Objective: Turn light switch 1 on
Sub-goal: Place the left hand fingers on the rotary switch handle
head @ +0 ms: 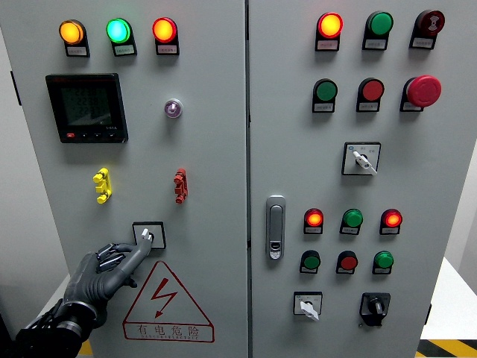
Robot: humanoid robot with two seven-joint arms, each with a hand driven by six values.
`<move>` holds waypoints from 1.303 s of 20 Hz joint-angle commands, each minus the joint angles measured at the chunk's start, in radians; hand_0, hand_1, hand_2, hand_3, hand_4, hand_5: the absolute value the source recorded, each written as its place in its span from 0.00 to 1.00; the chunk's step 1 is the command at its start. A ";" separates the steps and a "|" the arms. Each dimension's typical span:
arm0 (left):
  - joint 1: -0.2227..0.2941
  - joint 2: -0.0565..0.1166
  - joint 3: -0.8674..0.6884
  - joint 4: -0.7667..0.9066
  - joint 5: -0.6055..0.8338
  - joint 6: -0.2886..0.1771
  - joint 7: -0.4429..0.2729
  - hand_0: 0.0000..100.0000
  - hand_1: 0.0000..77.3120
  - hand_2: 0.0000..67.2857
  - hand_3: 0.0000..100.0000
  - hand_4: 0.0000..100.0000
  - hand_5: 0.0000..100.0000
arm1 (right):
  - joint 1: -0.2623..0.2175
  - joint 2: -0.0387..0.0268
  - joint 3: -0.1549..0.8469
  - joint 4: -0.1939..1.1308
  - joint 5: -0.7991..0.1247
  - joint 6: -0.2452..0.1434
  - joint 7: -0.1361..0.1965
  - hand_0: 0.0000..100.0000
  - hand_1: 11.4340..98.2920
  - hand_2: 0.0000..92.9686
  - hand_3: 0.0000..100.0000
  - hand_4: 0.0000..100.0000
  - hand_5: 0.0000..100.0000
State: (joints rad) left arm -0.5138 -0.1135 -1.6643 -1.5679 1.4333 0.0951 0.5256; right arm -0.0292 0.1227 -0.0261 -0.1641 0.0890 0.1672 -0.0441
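Observation:
A small rotary switch (148,235) with a white knob sits in a black square frame on the left cabinet door, just above the red warning triangle (165,302). My left hand (112,267) reaches up from the lower left, dark and jointed. Its index finger (139,250) is stretched out with the tip touching the white knob from the lower left. The other fingers are curled loosely and hold nothing. The right hand does not show in the head view.
The left door carries three lit lamps (118,30), a dark display (86,107), a purple lamp (173,109), and yellow (102,186) and red (179,186) clips. The right door has a handle (276,227), more lamps, pushbuttons, an emergency stop (423,91) and rotary switches (361,159).

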 commanded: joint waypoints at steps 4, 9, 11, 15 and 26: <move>-0.005 0.000 0.002 0.002 -0.001 0.000 0.010 0.00 0.84 0.81 0.92 1.00 0.70 | 0.000 0.0000 0.000 0.000 0.000 0.000 0.000 0.00 0.13 0.00 0.11 0.23 0.15; -0.008 0.000 0.006 0.002 -0.001 0.000 0.011 0.00 0.83 0.81 0.92 1.00 0.70 | 0.000 0.0000 0.000 0.000 0.000 0.000 0.001 0.00 0.13 0.00 0.11 0.23 0.15; -0.008 0.000 0.017 0.000 -0.001 0.000 0.011 0.00 0.83 0.81 0.92 1.00 0.70 | 0.000 0.0000 0.000 0.000 0.000 0.000 0.001 0.00 0.13 0.00 0.11 0.23 0.15; -0.008 0.000 0.021 0.000 -0.001 0.000 0.011 0.00 0.83 0.81 0.92 1.00 0.70 | 0.000 0.0000 0.000 0.000 0.000 0.000 0.000 0.00 0.13 0.00 0.11 0.23 0.15; -0.023 0.000 0.025 0.002 0.001 0.025 0.040 0.00 0.78 0.82 0.92 1.00 0.70 | 0.000 0.0000 0.000 0.000 0.000 0.000 0.000 0.00 0.13 0.00 0.11 0.23 0.15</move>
State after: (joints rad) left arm -0.5317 -0.1135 -1.6402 -1.5667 1.4342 0.1192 0.5477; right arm -0.0288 0.1227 -0.0261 -0.1641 0.0890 0.1672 -0.0444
